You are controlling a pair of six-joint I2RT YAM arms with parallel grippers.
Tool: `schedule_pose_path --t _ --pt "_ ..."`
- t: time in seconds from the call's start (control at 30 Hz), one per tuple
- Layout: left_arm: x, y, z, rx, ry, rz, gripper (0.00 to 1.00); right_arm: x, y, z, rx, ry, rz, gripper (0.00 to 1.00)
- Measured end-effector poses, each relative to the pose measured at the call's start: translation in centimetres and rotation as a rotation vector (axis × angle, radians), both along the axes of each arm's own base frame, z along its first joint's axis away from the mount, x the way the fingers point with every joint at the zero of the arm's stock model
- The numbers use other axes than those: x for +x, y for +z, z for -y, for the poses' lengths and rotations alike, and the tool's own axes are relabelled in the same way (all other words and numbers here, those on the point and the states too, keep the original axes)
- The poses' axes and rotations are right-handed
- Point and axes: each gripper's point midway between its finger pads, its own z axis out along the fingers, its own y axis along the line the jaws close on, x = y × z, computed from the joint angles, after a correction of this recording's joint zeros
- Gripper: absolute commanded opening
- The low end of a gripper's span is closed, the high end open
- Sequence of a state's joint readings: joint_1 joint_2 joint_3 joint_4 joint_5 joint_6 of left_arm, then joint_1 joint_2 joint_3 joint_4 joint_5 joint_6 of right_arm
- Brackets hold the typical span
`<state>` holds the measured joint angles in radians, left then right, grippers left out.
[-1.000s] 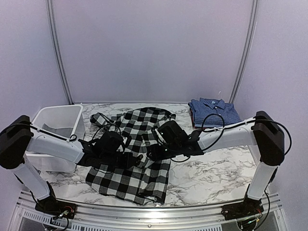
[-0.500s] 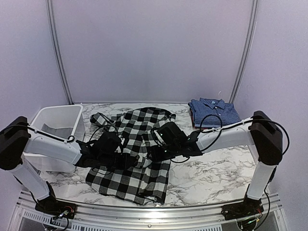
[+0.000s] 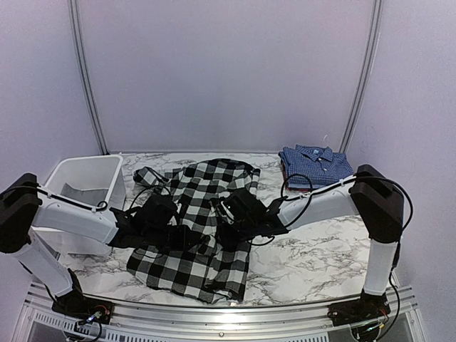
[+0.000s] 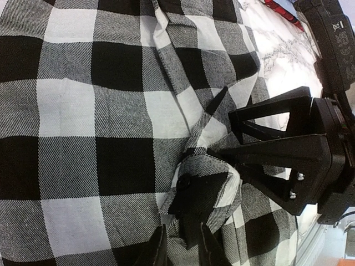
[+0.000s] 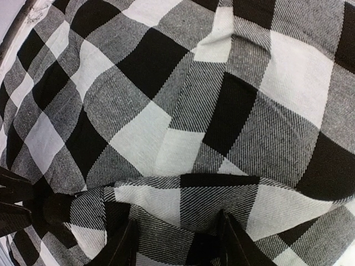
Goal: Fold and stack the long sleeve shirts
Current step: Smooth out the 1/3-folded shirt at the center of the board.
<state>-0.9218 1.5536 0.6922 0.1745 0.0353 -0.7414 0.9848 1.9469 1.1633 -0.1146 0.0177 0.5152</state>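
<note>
The right gripper has moved down since a second ago, and now sits close to the left gripper. Both are over the black-and-white checked shirt, which lies spread across the middle of the marble table.

From above, the blue shirt sits folded at the far right, with a white bin at the left.

Through the left wrist camera, the fingers stand slightly parted with a bunched dark fold of the checked shirt between them. The right gripper's black fingers point in just beside that fold.

Through the right wrist camera, the fingers are spread, and a ridge of checked cloth runs across between them.
</note>
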Motion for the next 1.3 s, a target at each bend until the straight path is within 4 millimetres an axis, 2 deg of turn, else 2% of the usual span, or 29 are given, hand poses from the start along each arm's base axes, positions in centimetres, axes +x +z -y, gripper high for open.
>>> schedule_pose_path --t 0.2,0.67,1.1,1.3 --pt "-0.4 0.1 0.4 -0.02 -0.018 -0.021 0.24 0.0 -0.2 0.3 -0.02 -0.004 0.004 0.46" --pt "-0.6 1.9 2.7 -0.1 -0.067 -0.061 0.35 0.1 -0.4 0.3 -0.025 0.0 0.006 0.46" --pt "-0.3 -0.2 3.6 -0.07 -0.072 -0.108 0.46 0.1 -0.4 0.3 -0.026 0.0 0.006 0.45" --pt "0.0 -0.6 3.4 -0.051 -0.058 -0.1 0.46 0.1 -0.4 0.3 -0.026 0.0 0.006 0.45"
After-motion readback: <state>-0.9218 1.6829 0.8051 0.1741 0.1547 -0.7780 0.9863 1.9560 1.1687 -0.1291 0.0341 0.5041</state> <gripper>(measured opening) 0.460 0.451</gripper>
